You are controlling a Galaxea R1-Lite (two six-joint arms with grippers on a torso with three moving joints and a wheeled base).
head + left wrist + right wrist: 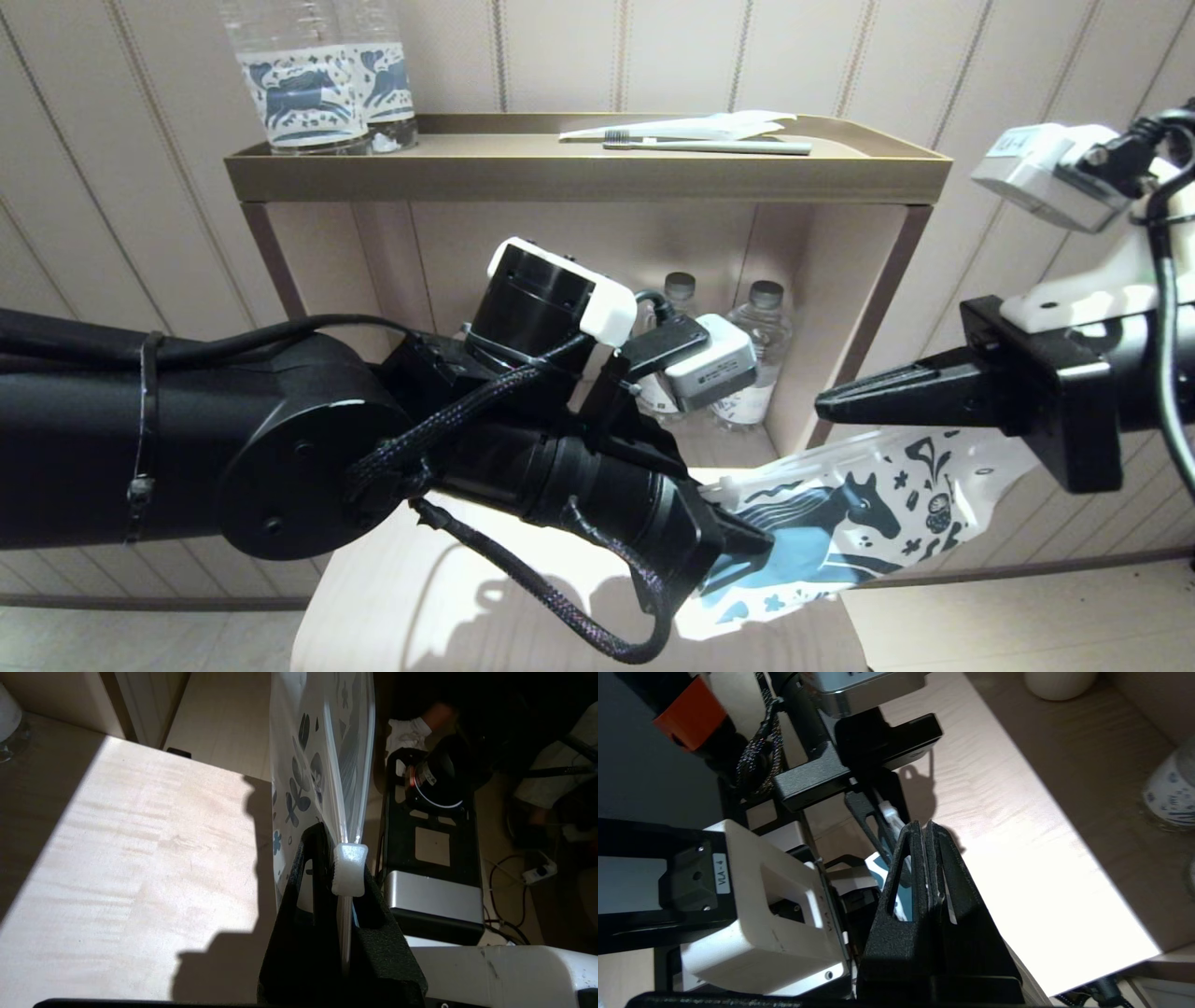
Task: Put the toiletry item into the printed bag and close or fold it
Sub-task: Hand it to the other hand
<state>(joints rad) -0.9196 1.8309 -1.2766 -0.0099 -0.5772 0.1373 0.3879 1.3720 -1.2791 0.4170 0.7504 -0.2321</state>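
The printed bag (pixel 868 513), white with a blue horse, hangs in the air above the table, stretched between my two grippers. My left gripper (pixel 752 541) is shut on its left end, and the left wrist view shows the left gripper (pixel 343 858) clamped at the white zip slider (pixel 348 872), with the bag (pixel 317 742) rising beyond it. My right gripper (pixel 826 403) is shut along the bag's upper edge. Thin white slivers of the bag sit between the jaws of the right gripper (pixel 927 826). The only toiletry item showing is a white toothbrush (pixel 709 145) on the shelf top. The bag's inside is hidden.
A plain white wrapper (pixel 691 124) lies beside the toothbrush on the brown tray top (pixel 588 177) of the shelf. Printed water bottles (pixel 317 84) stand at its left end, and smaller bottles (pixel 761 327) stand in the niche below. A pale wooden table (pixel 448 597) lies under the bag.
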